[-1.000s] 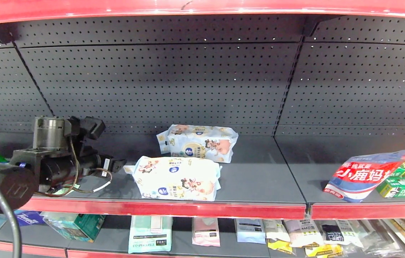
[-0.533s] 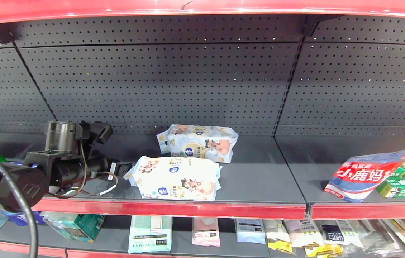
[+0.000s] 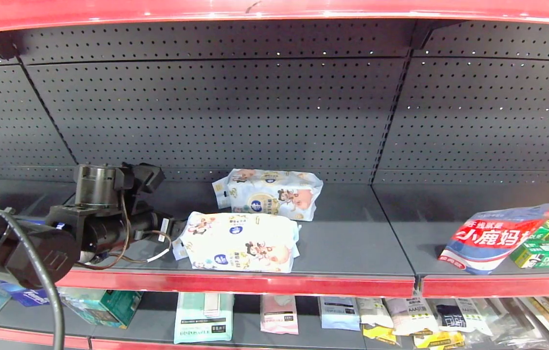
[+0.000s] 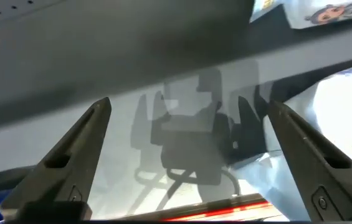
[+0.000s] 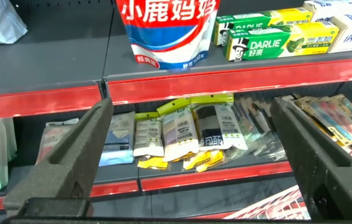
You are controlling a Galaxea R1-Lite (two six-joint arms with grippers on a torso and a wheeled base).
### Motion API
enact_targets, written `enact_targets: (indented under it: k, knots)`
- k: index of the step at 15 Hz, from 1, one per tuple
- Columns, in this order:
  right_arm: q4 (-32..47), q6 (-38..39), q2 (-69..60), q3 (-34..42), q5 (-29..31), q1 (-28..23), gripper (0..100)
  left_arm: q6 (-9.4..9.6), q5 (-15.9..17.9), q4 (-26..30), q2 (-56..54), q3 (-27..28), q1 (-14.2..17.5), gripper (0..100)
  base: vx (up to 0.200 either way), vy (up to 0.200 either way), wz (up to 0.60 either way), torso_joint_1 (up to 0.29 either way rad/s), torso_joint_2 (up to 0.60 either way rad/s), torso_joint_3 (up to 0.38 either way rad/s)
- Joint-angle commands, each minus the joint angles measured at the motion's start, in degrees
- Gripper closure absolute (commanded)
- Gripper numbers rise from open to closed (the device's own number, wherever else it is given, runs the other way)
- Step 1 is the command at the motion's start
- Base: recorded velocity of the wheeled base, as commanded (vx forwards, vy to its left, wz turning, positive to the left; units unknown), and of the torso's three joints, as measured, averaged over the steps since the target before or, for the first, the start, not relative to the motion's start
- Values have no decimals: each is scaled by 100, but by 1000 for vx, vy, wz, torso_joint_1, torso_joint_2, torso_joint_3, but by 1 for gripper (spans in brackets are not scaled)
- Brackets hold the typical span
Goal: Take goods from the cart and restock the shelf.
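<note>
Head view: the left gripper (image 3: 173, 232) is sliding toward 3 o'clock along the shelf (image 3: 347, 245). A second ago it was lying clear of the front pack (image 3: 240, 241); now it is meeting that pack's 9 o'clock end. Both packs are lying where they were, the rear pack (image 3: 268, 193) at 12 o'clock of the front one, near the pegboard (image 3: 226, 112). A red pouch (image 3: 498, 236) is leaning on green boxes (image 3: 546, 250) in the next bay, at 3 o'clock. Packets (image 3: 337, 313) are lying on the lower shelf (image 3: 158, 316).

Left wrist view: the left gripper (image 4: 189, 106) is hanging just over the grey shelf (image 4: 132, 74), jaws released and spread wide, grasping nothing. The front pack (image 4: 344, 112) is crowding one finger (image 4: 306, 155).

Right wrist view: the right gripper (image 5: 192, 104) is hanging before the shelf's red edge, jaws released and spread, empty. The pouch (image 5: 166, 31) and boxes (image 5: 269, 37) are sitting above, packets (image 5: 182, 134) hanging below.
</note>
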State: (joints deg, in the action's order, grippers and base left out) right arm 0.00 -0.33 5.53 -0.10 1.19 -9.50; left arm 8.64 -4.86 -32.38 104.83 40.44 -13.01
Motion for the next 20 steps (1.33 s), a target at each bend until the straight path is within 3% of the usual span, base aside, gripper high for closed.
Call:
enact_targets:
  k: [1, 20]
  knots:
    - [0, -2, 9, 1, -5, 0, 0, -3, -6, -5, 11, 8, -79, 0, 0, 0, 0, 0, 0, 0]
    - [0, -2, 9, 1, -5, 0, 0, 15, -50, -164, 170, 184, -255, 0, 0, 0, 0, 0, 0, 0]
